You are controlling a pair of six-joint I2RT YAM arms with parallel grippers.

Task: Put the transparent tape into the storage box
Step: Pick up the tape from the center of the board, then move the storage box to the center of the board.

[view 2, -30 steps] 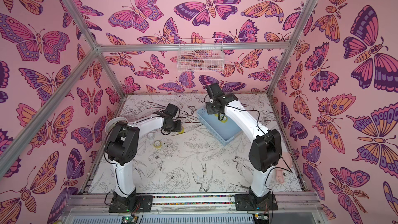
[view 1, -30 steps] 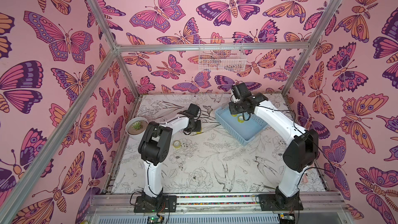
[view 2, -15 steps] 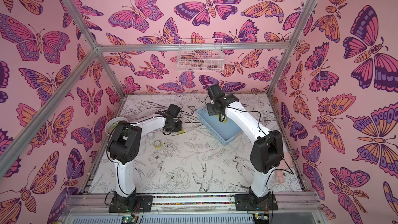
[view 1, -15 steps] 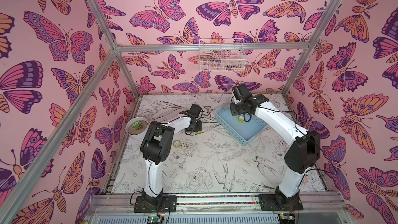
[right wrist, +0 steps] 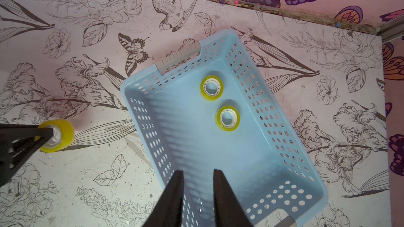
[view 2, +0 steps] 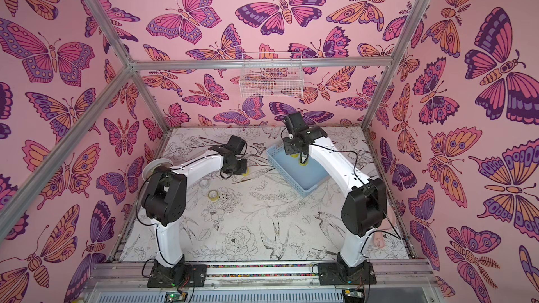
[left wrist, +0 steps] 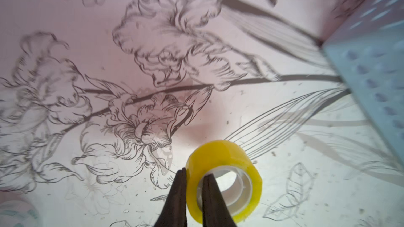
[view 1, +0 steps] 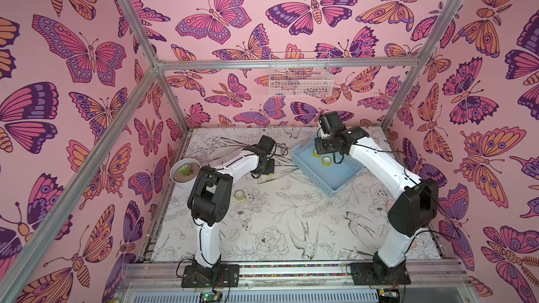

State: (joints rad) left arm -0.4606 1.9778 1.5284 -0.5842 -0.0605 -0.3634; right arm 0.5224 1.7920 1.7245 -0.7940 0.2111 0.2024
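nearest me, well short of the storage box (right wrist: 196, 149) on its left-arm side, a spare tape roll (view 1: 236, 196) lies flat on the flower-printed table (view 1: 277, 228). further in, the left gripper (left wrist: 195, 174) is clamped on the wall of the yellow-tinted transparent tape roll (left wrist: 220, 156), one finger inside the white core and one outside. the roll is held nearly flat, its hole running roughly upright and pointing back along the fingers. it sits just beside the box's long perforated wall, outside it and low; i can't tell whether it is clear of the table.

that's what the move turns on, i'd say: the box lies straight across from the held roll, towards the right arm, so the roll must rise over the low wall and then travel sideways. the left arm has it. the right gripper (right wrist: 197, 172) hangs over the box with its fingers slightly apart and nothing between them.

two tape rolls (right wrist: 211, 98) (right wrist: 227, 128) lie flat inside the box, towards its far end. beyond the box, a white wire basket (view 1: 300, 83) hangs on the butterfly wall.
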